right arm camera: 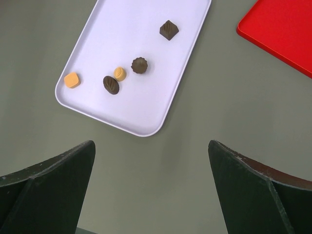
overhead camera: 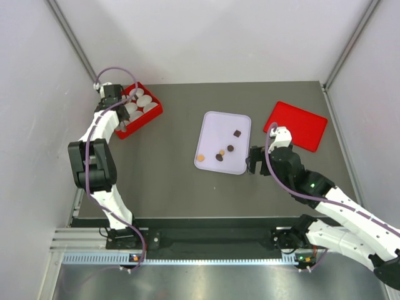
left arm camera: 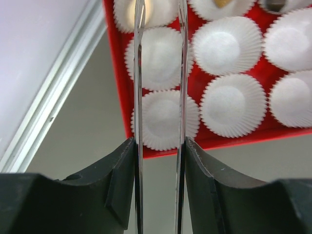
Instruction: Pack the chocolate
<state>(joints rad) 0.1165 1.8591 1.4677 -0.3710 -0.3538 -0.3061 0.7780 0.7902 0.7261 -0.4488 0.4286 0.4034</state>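
Observation:
Several chocolates lie on the lilac tray [overhead camera: 212, 125]: a dark pyramid [right arm camera: 168, 30], a dark round one [right arm camera: 140, 65], a small caramel round one [right arm camera: 120, 73], a dark oval [right arm camera: 111, 85] and a caramel square [right arm camera: 72, 80]. My right gripper [right arm camera: 151, 146] is open and empty, above the table just off the tray's near right corner [overhead camera: 255, 160]. My left gripper [left arm camera: 160, 141] is shut on metal tweezers [left arm camera: 139, 97], blades apart, over the white paper cups [left arm camera: 229, 105] in the red box [overhead camera: 156, 111]. The tweezer tips are out of view. A caramel piece [left arm camera: 222, 2] sits in a far cup.
The red lid [overhead camera: 297, 125] lies flat at the right, behind my right gripper; it also shows in the right wrist view [right arm camera: 282, 29]. The red box stands at the back left near the wall. Grey tabletop [overhead camera: 162, 169] lies between the tray and the box.

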